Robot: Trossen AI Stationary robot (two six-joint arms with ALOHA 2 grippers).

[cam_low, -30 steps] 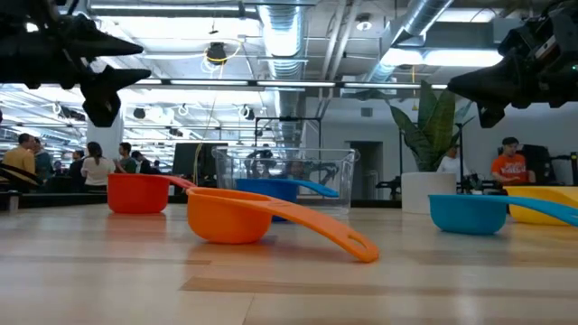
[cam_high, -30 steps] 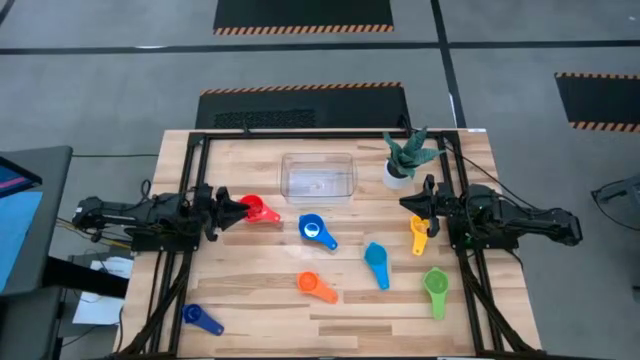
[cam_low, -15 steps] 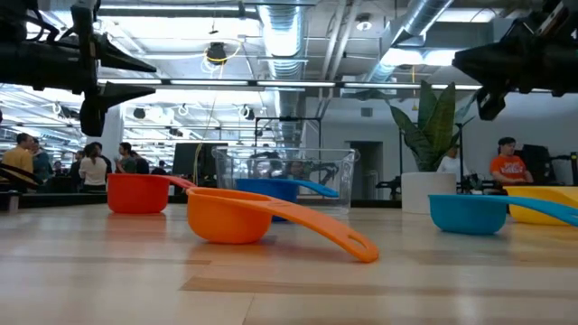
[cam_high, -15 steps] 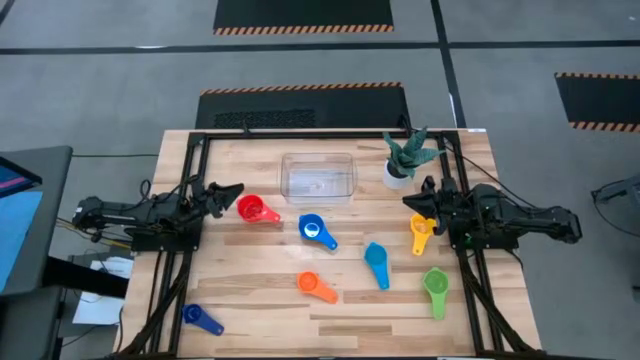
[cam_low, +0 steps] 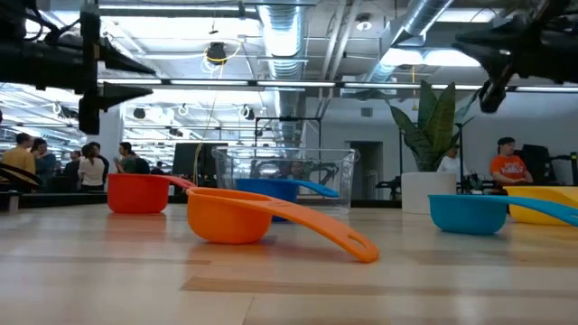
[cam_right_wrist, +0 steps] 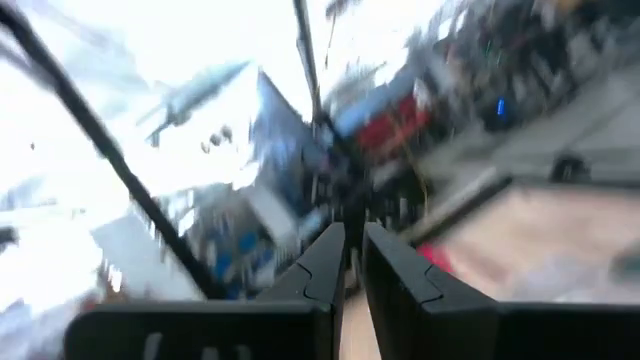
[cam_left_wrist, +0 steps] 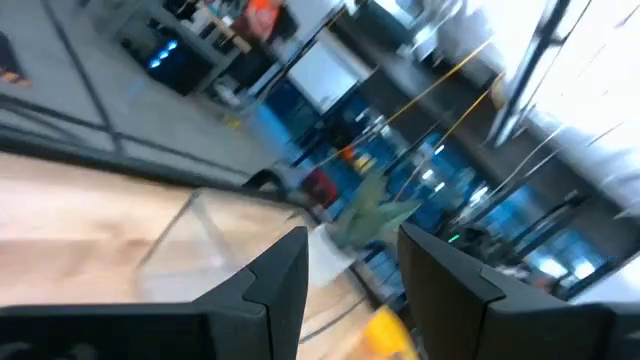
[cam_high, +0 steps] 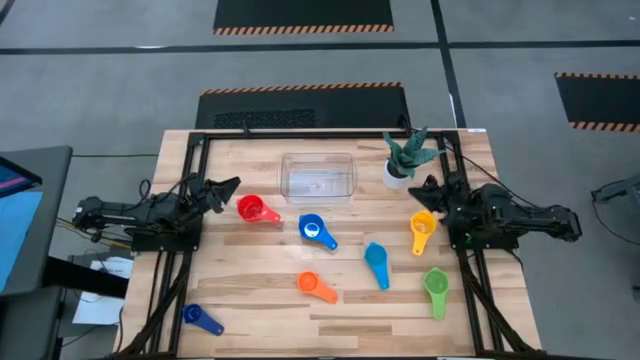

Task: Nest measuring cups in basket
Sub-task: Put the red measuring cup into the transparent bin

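Seven measuring cups lie apart on the wooden table, each resting on its bowl: red [cam_high: 255,209], blue [cam_high: 315,230], teal [cam_high: 377,262], orange [cam_high: 316,287], yellow [cam_high: 421,228], green [cam_high: 435,287] and dark blue [cam_high: 200,318]. The clear basket [cam_high: 318,176] stands near the far edge with nothing in it. My left gripper [cam_high: 225,187] hovers open, left of the red cup and above the table [cam_low: 135,75]. My right gripper [cam_high: 425,185] is slightly open and hangs in the air just beyond the yellow cup. Neither touches anything.
A white pot with a green plant [cam_high: 405,158] stands right of the basket, close to my right gripper. Black frame rails [cam_high: 190,160] run along the table's left and right sides. People sit in the room beyond the far edge [cam_low: 510,167].
My left gripper has drawn back from the red cup toward the table's far-left and risen. My right gripper has pulled away from over the yellow cup toward the far edge and lifted. The cups and basket have stayed put.
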